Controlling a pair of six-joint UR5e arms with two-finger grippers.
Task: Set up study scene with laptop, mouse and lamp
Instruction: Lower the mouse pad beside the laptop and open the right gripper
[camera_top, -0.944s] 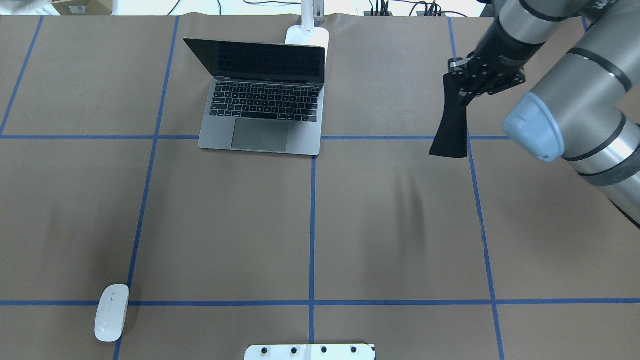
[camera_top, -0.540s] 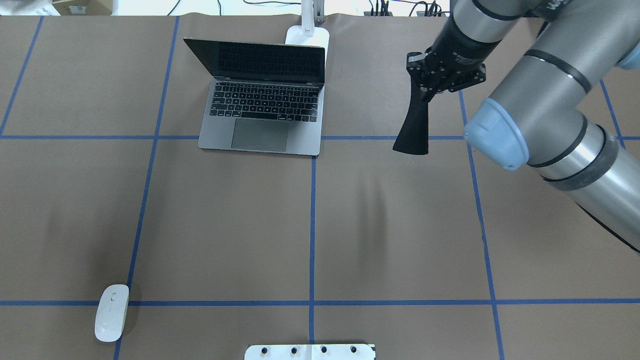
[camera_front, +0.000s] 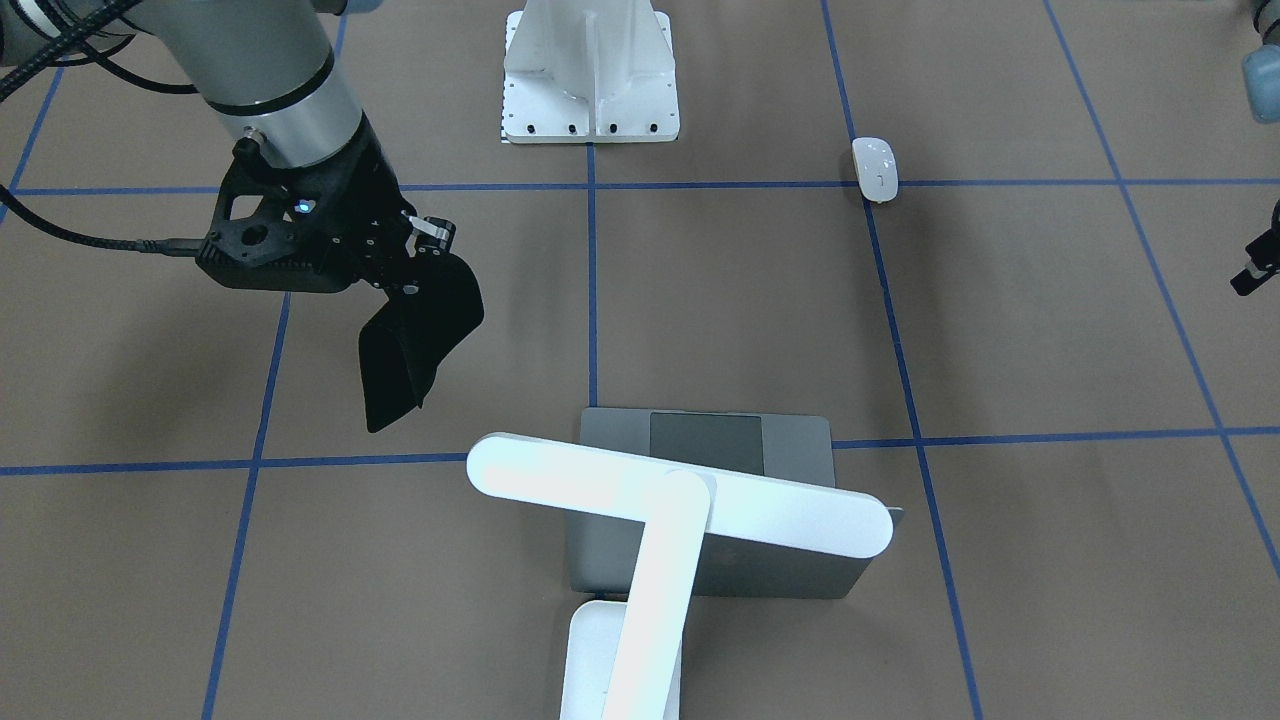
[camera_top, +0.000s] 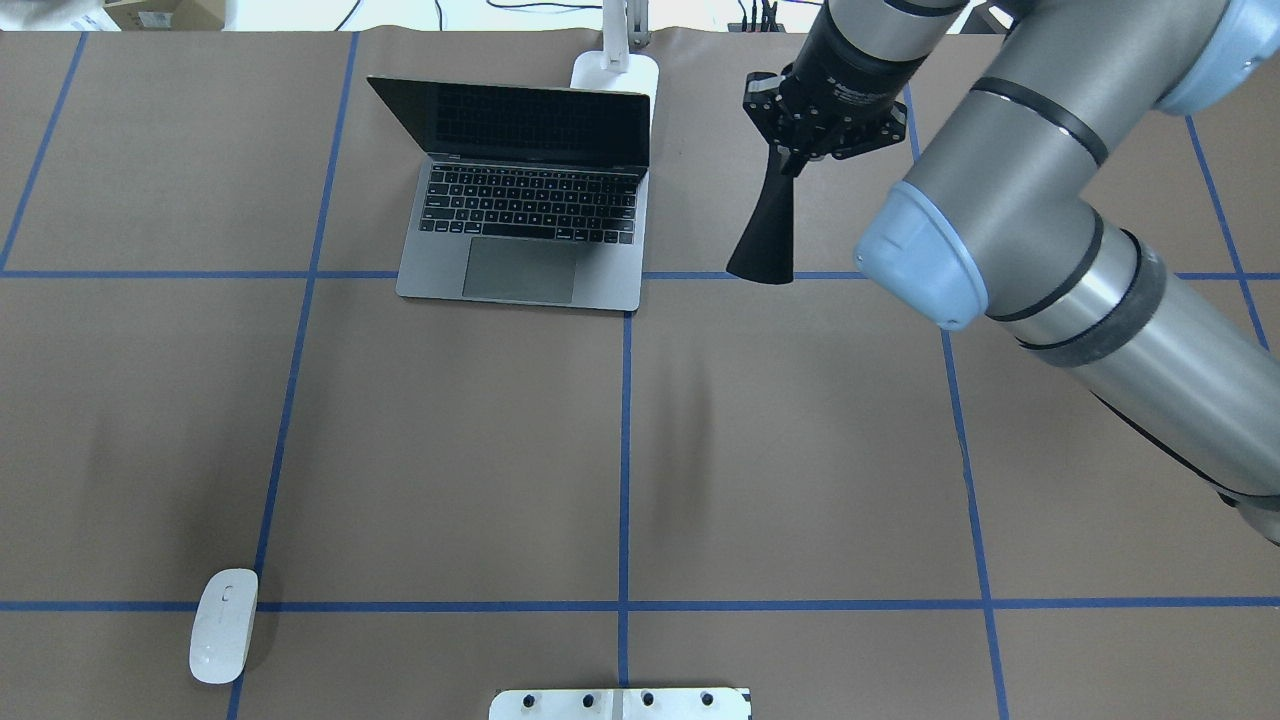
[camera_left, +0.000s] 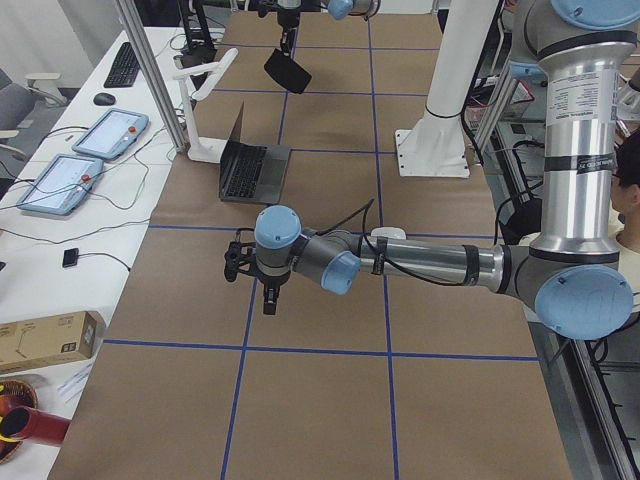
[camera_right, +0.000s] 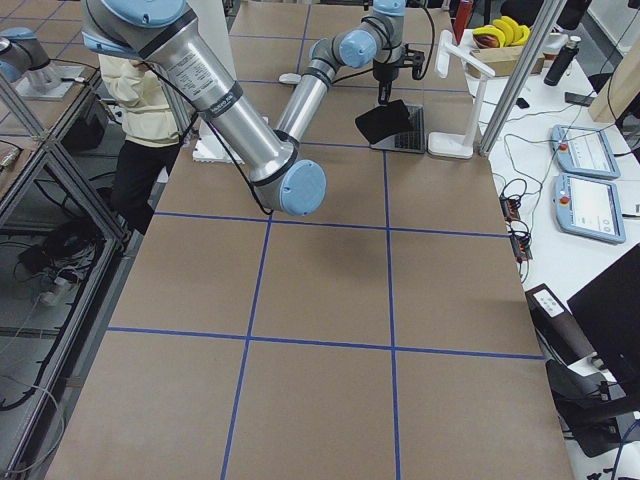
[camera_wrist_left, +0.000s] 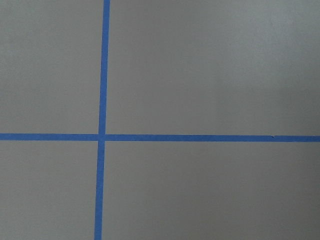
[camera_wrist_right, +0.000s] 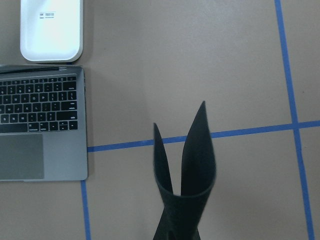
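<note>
The black pad (camera_top: 765, 245) in my right gripper (camera_top: 792, 162) looks matt and soft, bending like rubber. At eleven o'clock the laptop (camera_top: 520, 240) is matt grey metal; at seven the mouse (camera_top: 223, 625) is glossy white plastic, on matt brown paper (camera_top: 450, 450).

In the overhead view, the laptop (camera_top: 520, 200) is being shown at upper centre on the table (camera_top: 450, 450). The lamp (camera_top: 615, 72) is being seen just behind its right rear corner, at the top edge. The mouse (camera_top: 224, 626) is being shown at lower left, well apart from both. A pad (camera_top: 768, 235) is being held pinched by the right gripper (camera_top: 795, 158), right of the laptop. A pedestal (camera_top: 620, 703) is being cut off at bottom centre.
</note>
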